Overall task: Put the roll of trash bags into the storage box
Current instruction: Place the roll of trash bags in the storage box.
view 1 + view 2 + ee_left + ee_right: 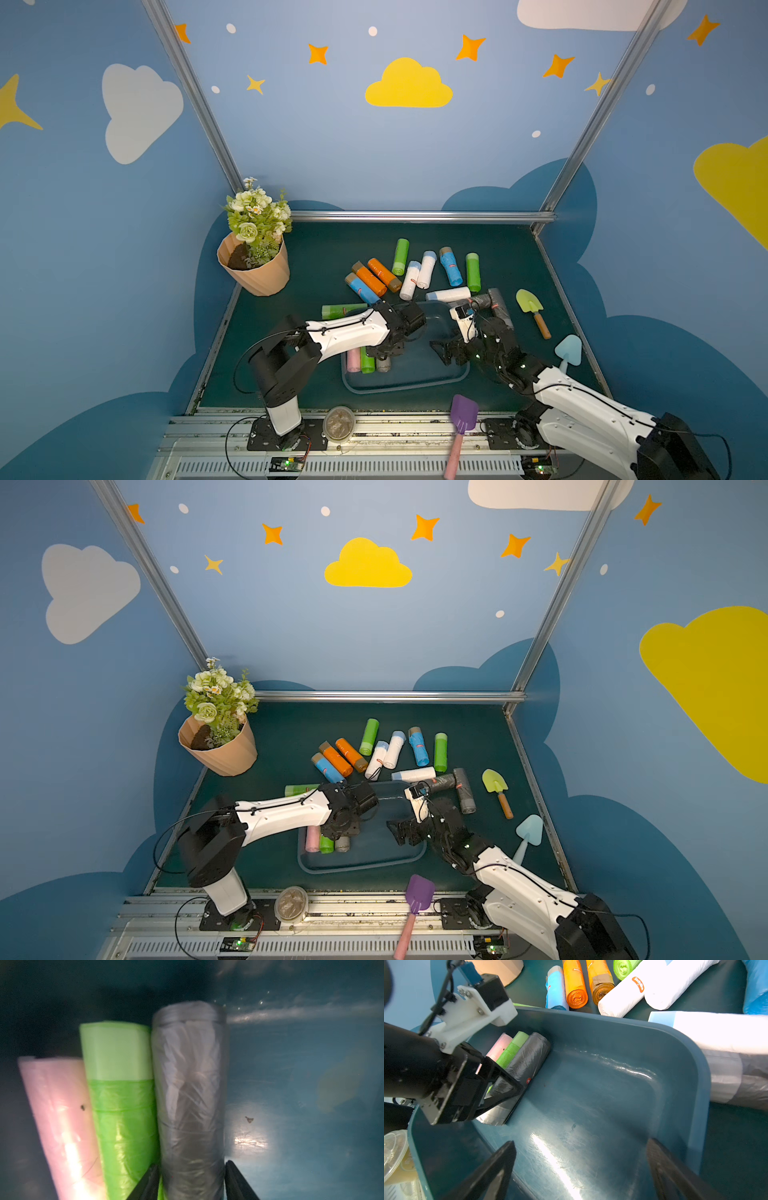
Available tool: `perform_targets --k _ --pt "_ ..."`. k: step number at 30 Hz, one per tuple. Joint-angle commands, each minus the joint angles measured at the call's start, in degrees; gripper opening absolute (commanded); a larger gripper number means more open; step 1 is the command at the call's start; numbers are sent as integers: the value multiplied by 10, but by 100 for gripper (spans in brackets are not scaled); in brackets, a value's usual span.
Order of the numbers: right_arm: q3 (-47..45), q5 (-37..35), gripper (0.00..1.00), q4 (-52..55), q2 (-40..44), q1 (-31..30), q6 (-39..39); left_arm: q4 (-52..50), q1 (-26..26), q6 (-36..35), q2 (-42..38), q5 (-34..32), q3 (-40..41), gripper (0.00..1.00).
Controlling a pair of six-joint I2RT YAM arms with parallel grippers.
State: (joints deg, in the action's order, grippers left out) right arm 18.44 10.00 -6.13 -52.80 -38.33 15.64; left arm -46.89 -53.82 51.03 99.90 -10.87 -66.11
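right gripper point(581, 1142): jaws spread wide and empty, hanging over the bare end of the storage box point(407, 388).
left gripper point(192, 1164): down inside the box, its fingers close against both sides of the grey roll point(189, 1084); can't tell whether they press it or have let go.
grey roll: lies flat on the box floor at the robot's left end, touching the green roll point(120, 1095), with the pink roll point(58, 1105) next along (three side by side).
handling: looks light. It is thin film wound tight, so the body is probably firm under a soft, wrinkled skin. The glossy surface is likely slippery. Not fragile.
where to hold: across the round body near mid-length, jaws square to the long axis (an end grip would probably let it swing).
loose rolls point(370, 279): on the table beyond the box's far rim, several touching, so there is little finger room between them.
flower pot point(255, 270): far left corner, well apart.
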Motion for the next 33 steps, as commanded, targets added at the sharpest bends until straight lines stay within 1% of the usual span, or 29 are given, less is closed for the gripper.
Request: perform_targets --k 1,8,16,22,28,31,33 --pt "4 0 97 22 -6 4 0 -47 0 3 -25 -21 2 51" --pt "5 1 97 22 -5 4 -1 -49 0 0 -59 -23 6 52" --pt "7 3 97 22 -11 5 -2 -57 0 -10 -78 -28 -9 52" --pt "5 5 97 25 -4 5 -2 -50 7 -6 -107 -62 -15 54" --pt "6 14 97 32 2 5 -7 -26 56 9 -175 -59 -9 55" --pt "10 46 97 32 4 4 -34 4 86 18 -219 -58 12 56" --pt "14 52 97 35 3 -1 -43 29 106 19 -247 -59 32 57"
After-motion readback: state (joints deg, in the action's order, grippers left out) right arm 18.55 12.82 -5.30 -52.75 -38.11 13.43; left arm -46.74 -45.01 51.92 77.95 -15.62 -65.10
